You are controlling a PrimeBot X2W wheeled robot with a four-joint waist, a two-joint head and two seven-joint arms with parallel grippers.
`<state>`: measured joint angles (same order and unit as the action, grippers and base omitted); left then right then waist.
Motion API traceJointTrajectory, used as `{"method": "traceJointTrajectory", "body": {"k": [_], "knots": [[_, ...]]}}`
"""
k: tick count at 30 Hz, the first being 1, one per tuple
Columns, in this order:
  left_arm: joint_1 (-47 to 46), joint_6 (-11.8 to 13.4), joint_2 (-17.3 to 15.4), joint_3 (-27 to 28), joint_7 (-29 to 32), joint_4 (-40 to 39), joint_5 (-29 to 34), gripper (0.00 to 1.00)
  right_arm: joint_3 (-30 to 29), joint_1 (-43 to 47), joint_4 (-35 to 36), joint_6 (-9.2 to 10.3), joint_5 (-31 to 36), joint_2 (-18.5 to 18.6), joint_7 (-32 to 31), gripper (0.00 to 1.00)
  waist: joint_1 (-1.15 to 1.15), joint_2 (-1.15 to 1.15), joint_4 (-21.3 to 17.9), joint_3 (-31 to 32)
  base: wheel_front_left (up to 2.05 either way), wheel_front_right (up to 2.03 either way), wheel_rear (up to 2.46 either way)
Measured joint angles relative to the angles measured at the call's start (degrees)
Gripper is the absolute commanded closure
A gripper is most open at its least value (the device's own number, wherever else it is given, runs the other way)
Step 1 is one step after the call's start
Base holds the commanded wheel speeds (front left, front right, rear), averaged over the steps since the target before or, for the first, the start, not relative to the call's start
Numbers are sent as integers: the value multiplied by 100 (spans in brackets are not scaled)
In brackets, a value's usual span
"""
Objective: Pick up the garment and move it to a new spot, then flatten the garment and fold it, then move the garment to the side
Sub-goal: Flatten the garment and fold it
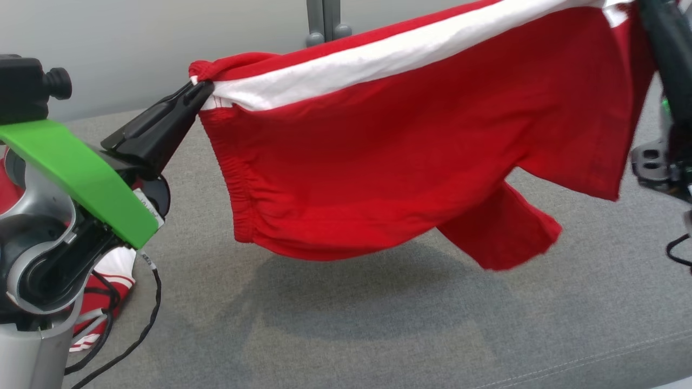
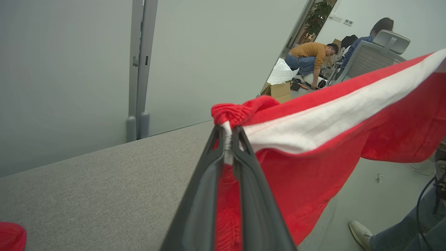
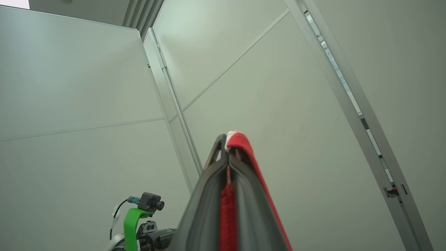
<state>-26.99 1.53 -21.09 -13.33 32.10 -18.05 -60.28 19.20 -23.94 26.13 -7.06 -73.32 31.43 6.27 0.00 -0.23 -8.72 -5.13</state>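
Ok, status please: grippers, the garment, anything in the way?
Left gripper shut on red shorts at waistband. Right gripper shut on the far end. Shorts stretched in the air over grey surface. Another red-and-white garment lies on it, left side.

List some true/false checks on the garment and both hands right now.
1. The left hand is shut on one end of the garment. True.
2. The garment lies flat on the grey surface. False: it hangs spread between the two hands, with its shadow on the surface below.
3. The right hand is open and empty. False: its fingers are shut on red fabric of the garment.
4. A white stripe runs along the garment's upper edge. True.
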Motion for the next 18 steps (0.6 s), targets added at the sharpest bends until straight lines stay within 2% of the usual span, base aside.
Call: {"method": "traceJointTrajectory", "body": {"k": [4,8,14,16,18], "knots": [[-2,231,-63,85,328,-564,-230,100,-572,53,299,0,-360,371,-33,100,0,0,-6,-60,0,0,0],[-10,403,-179,197,634,-686,-325,100,-715,226,226,32,-740,526,-274,100,0,0,8,-238,0,0,0],[-66,511,-204,-74,1155,-58,-353,100,-74,171,-359,183,-1374,342,-860,100,0,0,63,-621,0,0,0],[-255,522,-227,-253,1326,290,-234,100,89,-66,-616,324,-1447,163,-992,100,0,0,95,-758,0,0,0],[-594,532,-229,-370,1407,616,-40,100,121,-574,-922,549,-1403,-3,-1042,100,0,0,133,-900,0,0,0]]}}
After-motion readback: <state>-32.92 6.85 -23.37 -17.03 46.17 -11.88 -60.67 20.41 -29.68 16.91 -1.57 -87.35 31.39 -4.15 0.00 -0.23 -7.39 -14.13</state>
